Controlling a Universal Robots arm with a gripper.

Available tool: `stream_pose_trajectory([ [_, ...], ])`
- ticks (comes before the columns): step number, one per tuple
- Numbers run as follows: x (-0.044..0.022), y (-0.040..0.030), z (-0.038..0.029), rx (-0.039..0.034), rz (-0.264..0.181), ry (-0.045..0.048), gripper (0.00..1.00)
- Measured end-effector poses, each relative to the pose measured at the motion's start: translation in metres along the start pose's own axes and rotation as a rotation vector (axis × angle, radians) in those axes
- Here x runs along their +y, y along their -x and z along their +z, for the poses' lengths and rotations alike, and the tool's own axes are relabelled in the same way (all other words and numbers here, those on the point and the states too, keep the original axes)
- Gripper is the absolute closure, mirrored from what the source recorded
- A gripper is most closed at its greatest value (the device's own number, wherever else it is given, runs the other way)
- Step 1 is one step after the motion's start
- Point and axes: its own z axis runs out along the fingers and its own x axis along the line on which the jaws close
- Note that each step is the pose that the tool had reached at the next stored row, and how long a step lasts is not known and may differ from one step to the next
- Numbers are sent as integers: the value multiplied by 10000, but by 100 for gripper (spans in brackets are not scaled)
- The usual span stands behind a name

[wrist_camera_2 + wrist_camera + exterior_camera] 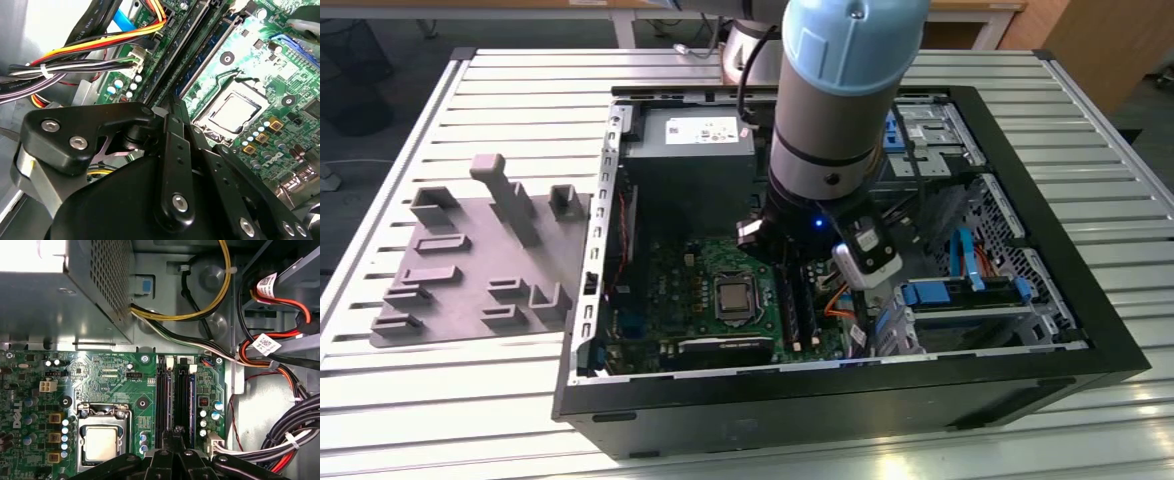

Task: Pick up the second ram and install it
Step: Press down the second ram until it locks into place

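My gripper (176,431) is down inside the open computer case (1067,330), directly over the long black memory slots (175,400). Its two black fingers (170,107) are pressed together, shut, with the tips at one end of the slots (200,55). No circuit board shows between the fingers. I cannot tell the second ram apart from the dark slots; a thin bluish strip (192,405) runs along one of them. In the exterior view the arm's wrist (825,190) stands upright above the slots (794,305) and hides the fingers.
The processor socket (101,442) lies right beside the slots. The grey power supply (687,160) sits behind them, and cable bundles (280,440) and a drive cage (961,295) crowd the other side. Grey plastic holder blocks (467,260) stand on the slatted table at the exterior view's left.
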Motion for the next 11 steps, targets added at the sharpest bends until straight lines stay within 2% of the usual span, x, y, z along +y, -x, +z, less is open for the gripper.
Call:
stream_pose_trajectory([
  [3,-3,-1,48,10,2,-1,89],
  [5,-1,0,46,20,1,-15,89],
  [7,5,2,12,3,2,29,89],
  [11,12,3,-158,10,1,16,89],
])
